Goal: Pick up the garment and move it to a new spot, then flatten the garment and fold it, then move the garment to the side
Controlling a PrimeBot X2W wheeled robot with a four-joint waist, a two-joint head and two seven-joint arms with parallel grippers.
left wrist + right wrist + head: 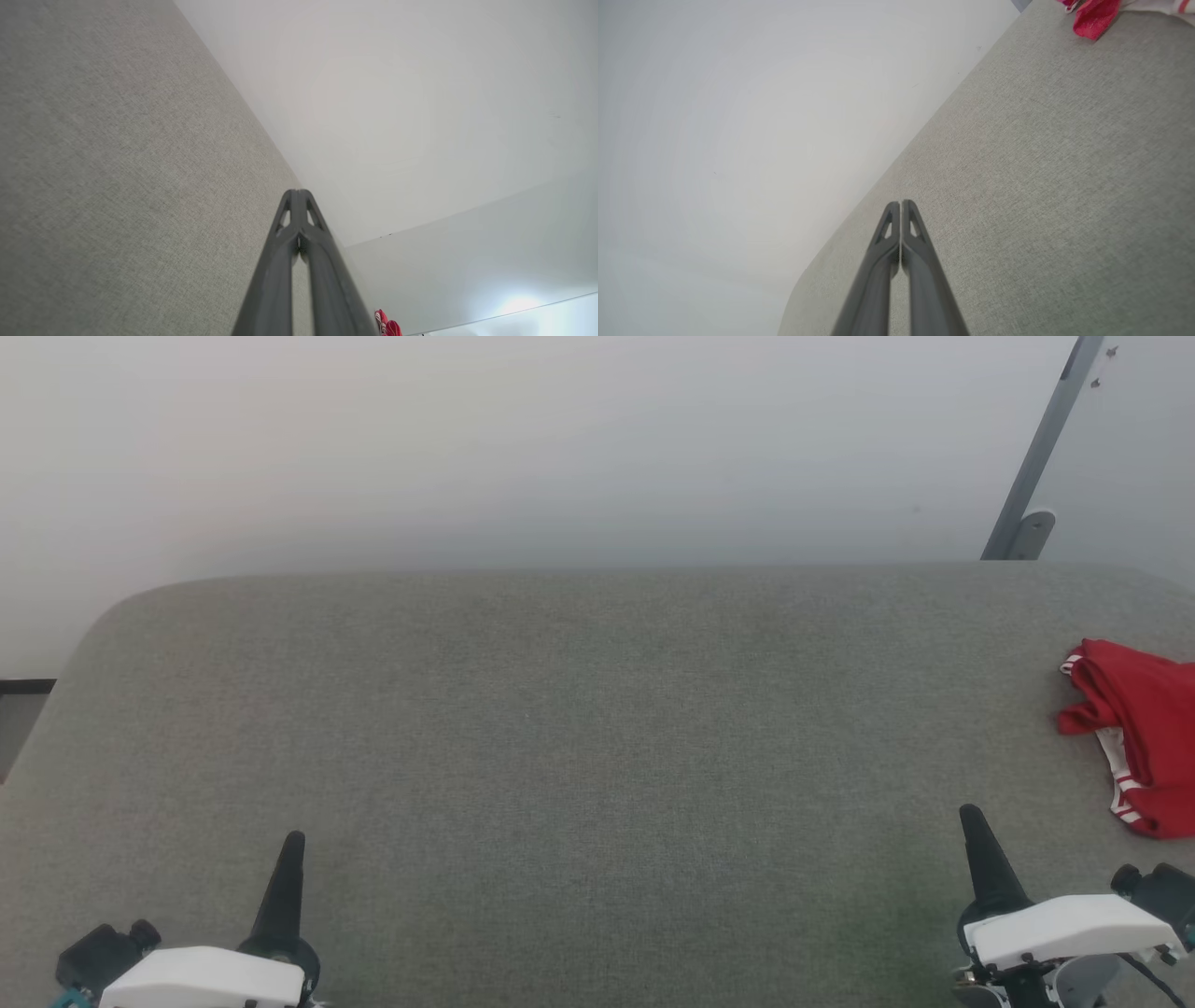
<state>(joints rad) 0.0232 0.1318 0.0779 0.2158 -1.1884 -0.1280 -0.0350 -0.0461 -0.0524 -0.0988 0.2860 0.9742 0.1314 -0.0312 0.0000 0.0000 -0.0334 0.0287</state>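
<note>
Closest to the head camera, two grippers sit over the near edge of the grey pad [597, 728]. Left gripper [294, 842] is toward the pad's left end and right gripper [971, 814] toward its right end. Each shows as a single dark spike, fingers pressed together with nothing between them. Out at the pad's right end lies the garment [1144, 737], a bunched red heap with white striped bands, part of it cut off by the picture's edge. What shows runs longer from the pad's far side to its near side than across it. It lies farther along the pad and farther right than the right gripper, and well apart from it. Nearly the whole width of the pad separates it from the left gripper. A grey metal strut [1041, 448] rises behind the pad's far right corner

From the left wrist, the left gripper [297, 192] has its fingers closed tip to tip over bare pad, and a scrap of red garment [387, 327] peeks past them at the bottom

From the right wrist, the right gripper [901, 204] is likewise closed and empty. The garment [1094, 16] sits ahead and to the right on the pad. To my eye the right arm is plainly the nearer one, and it would have to open before reaching across
</note>
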